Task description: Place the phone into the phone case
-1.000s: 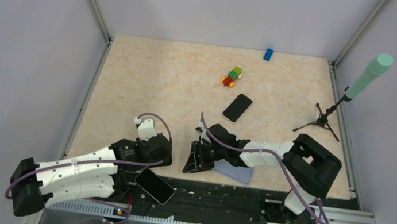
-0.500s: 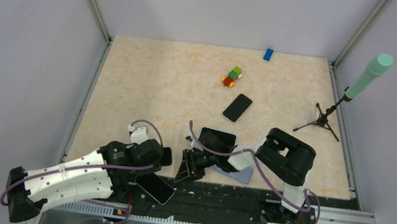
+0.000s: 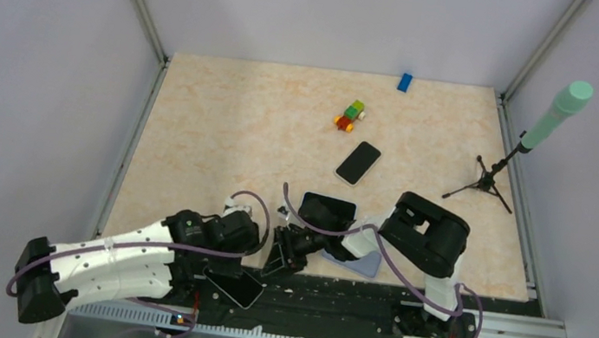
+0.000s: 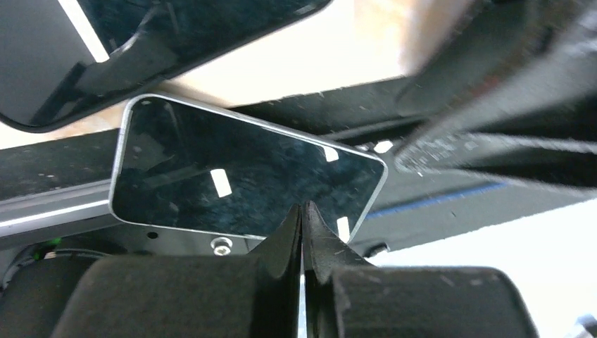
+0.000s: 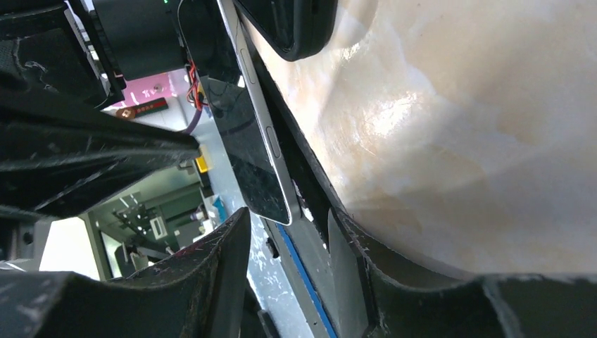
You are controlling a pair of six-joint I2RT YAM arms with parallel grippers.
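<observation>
- Left end effector (image 4: 302,215): fingers pressed together, nothing pinched. Nearer arm, tips just over the phone (image 4: 239,176).
- Phone: flat on black rail (image 3: 323,297) at the bench (image 3: 221,141) near edge, long axis crosswise to those fingers.
- Right end effector (image 5: 287,229): partly spread, empty, phone ahead.

Beige marbled tabletop (image 3: 223,124), pale lilac walls (image 3: 343,9)

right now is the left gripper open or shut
Shut. In the left wrist view the left gripper has its fingertips pressed together, no gap showing.
</observation>
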